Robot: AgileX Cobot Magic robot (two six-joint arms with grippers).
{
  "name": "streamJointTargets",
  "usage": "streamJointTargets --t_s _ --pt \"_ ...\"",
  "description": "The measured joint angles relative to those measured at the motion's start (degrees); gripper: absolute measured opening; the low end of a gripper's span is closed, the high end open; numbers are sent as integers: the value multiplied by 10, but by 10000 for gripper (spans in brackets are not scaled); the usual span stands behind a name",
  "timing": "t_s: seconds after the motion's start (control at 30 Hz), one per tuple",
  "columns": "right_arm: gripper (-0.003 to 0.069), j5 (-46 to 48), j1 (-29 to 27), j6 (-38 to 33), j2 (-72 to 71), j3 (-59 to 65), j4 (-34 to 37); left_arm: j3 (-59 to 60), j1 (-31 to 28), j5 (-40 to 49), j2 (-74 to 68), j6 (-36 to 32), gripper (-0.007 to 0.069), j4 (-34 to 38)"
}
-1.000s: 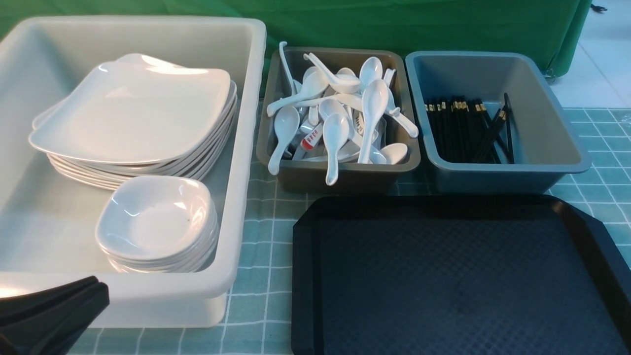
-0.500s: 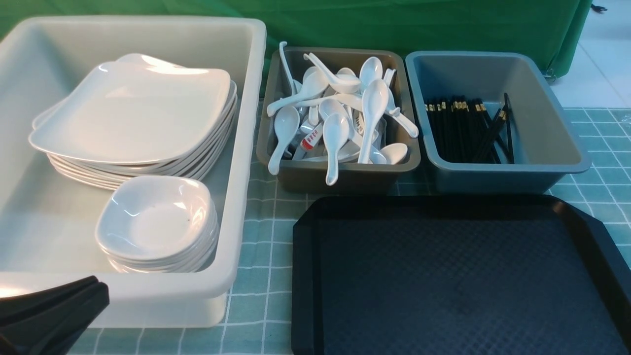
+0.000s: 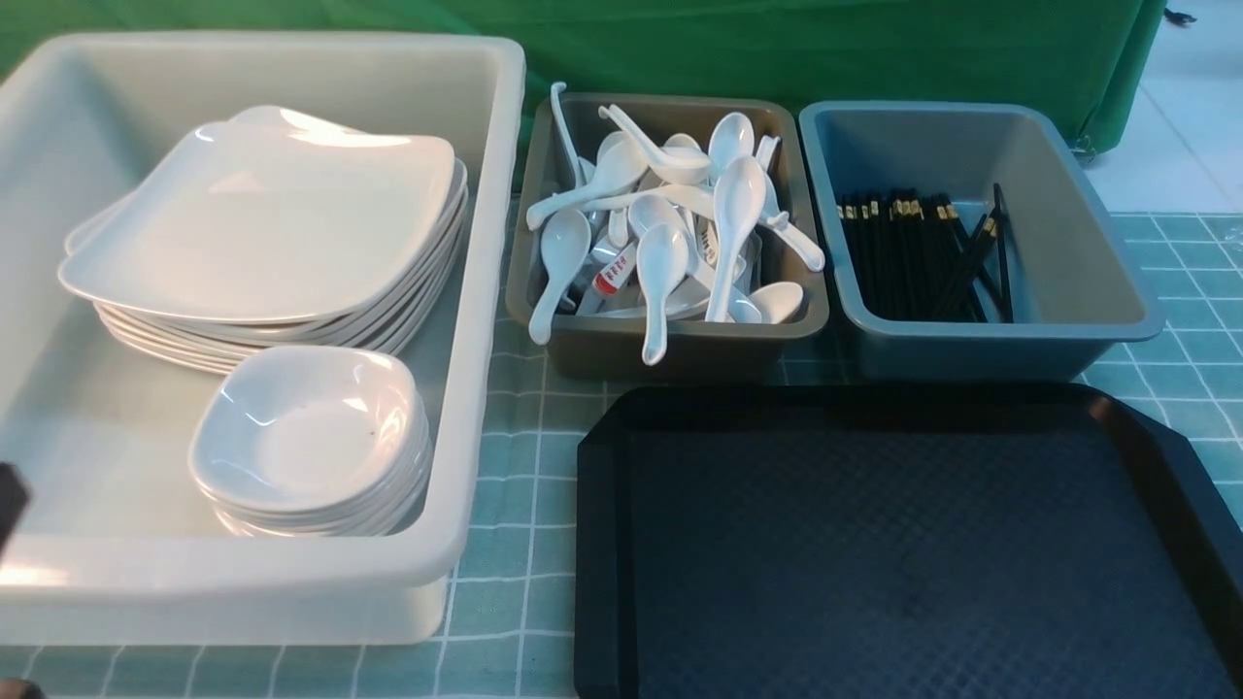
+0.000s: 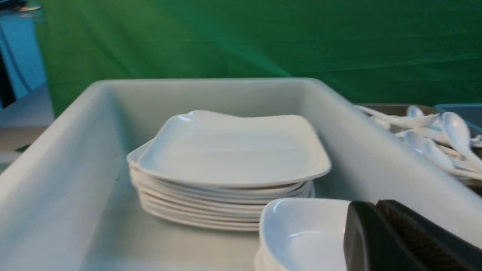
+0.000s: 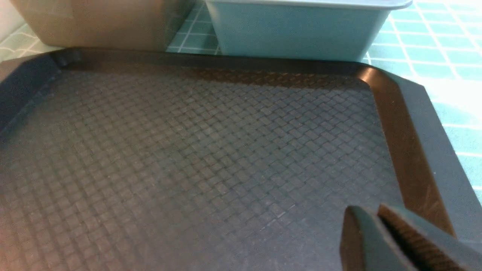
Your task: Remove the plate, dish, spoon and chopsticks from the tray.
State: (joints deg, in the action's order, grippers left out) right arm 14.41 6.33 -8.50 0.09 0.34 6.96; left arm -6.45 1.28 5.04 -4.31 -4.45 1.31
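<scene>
The tray is seen bare on the checked counter, so the clearing is judged complete and only the retreat of the arms is in hand. The plate lies on top of the plate stack in the white tub, and the dish sits on top of the dish stack just in front of it. The spoon cannot be told apart among the white spoons heaped in the brown-grey bin, nor the chopsticks among the black chopsticks lying in the blue-grey bin. The left pincer is seen pressed together with nothing in it, moving away at the tub's near left, clear of the dish stack; the right pincer is likewise pressed together and empty, low over the tray's floor. A good retreat would be made upward first, so that the tub's near wall and the tray's raised rim are cleared, and the stacks left unbrushed.
</scene>
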Motion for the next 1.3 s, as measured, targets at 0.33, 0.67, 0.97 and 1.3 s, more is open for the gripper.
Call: streamJointTargets --t_s 0.33,0.67,0.97,1.3 --pt "125 -1 0 0 0 0 0 69 -77 85 42 2 9 48" --pt "146 -1 0 0 0 0 1 69 -77 81 42 2 10 48" --pt "162 -1 0 0 0 0 1 69 -77 81 42 2 10 48" --pt "178 -1 0 0 0 0 1 69 -77 81 42 2 11 48"
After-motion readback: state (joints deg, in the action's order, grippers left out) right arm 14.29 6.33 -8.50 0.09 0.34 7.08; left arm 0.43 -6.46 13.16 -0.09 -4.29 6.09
